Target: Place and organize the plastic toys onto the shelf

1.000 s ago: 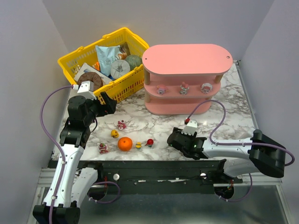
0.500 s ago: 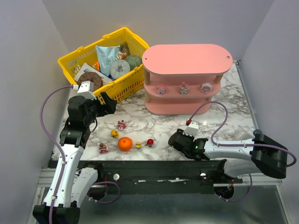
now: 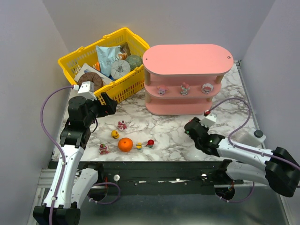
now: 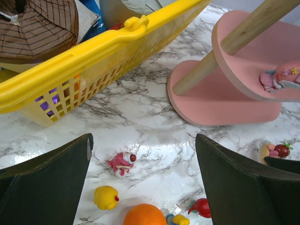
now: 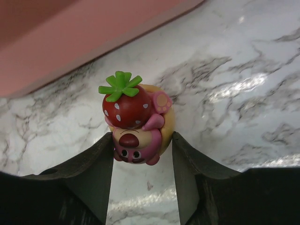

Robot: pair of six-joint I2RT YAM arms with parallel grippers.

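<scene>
Right gripper had closed on the strawberry bear toy and swung over toward the shelf. Toy clamped between its fingers, shelf base just ahead. Placement judged next. Left gripper spread wide, empty.

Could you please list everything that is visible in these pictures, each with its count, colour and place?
shelf: one, pink, three tiers, far right of the table.
toys on shelf: three, pink-and-white, middle tier.
loose toys: five, pink, yellow and red, on the table near the ball.
strawberry bear toy: one, red and pink, between the right tool's fingers.
orange ball: one, orange, among the loose toys.
basket: one, yellow, far left.
packaged goods: several, mixed colours, inside the basket.
table: one, white marble pattern.
left tool: one, black, open, beside the basket.
right tool: one, black, closed on the strawberry bear toy.
</scene>
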